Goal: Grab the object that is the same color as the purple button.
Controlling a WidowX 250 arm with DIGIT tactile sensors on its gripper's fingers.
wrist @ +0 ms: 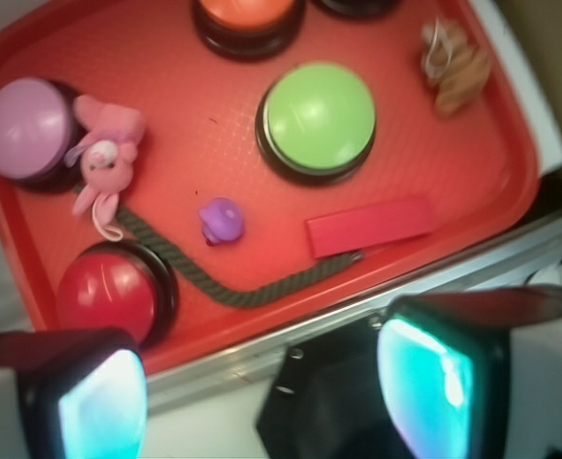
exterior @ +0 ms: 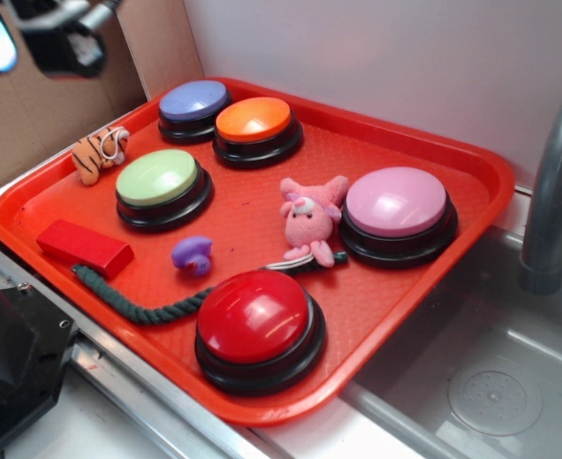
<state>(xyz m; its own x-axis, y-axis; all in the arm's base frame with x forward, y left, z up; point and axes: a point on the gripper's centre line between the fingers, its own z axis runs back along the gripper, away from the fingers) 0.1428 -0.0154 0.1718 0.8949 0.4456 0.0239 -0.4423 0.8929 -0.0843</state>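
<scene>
Beside a grey sink with its tap, a red tray carries everything. Near the middle of the tray, a little toward its front edge, lies the small purple curled toy, on its own, touching nothing. Just beside it on the front-left sits a red block, and a dark green rope runs along the front edge from under the block toward the red button at the front. The green button stands just behind the purple toy. Toward the right, a pink plush animal leans against the pale pink button.

At the far edge the purple button stands next to the orange button, well apart from the toy. A striped orange toy lies at the left edge.

The gripper hangs high above the tray's front-left side, off beyond its rim, its fingers spread wide and holding nothing.
</scene>
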